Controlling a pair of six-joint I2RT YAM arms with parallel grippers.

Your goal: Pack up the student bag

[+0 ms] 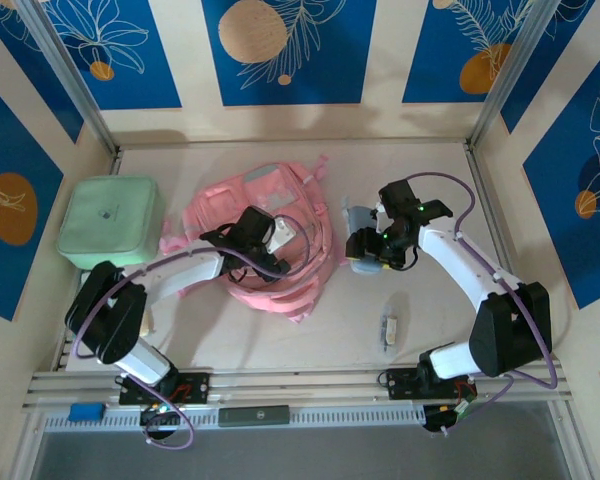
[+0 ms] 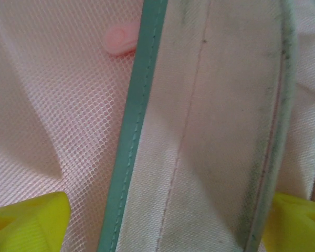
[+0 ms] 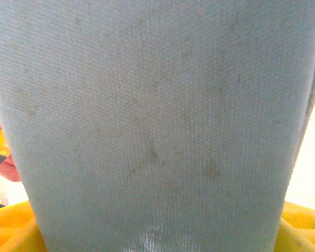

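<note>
The student bag, pink and soft, lies crumpled mid-table with its straps spread toward the front. My left gripper hovers over its right side. In the left wrist view it stands open, yellow fingers wide either side of a whitish fabric piece with a teal edge lying on the bag's pink mesh. To the right of the bag my right gripper is closing on a pale blue-grey fabric case. That case spans the whole gap between its yellow fingertips.
A mint-green square case rests at the left edge of the table, beside the left arm. A small pale object lies on the table near the right arm's base. Walls enclose the table on three sides.
</note>
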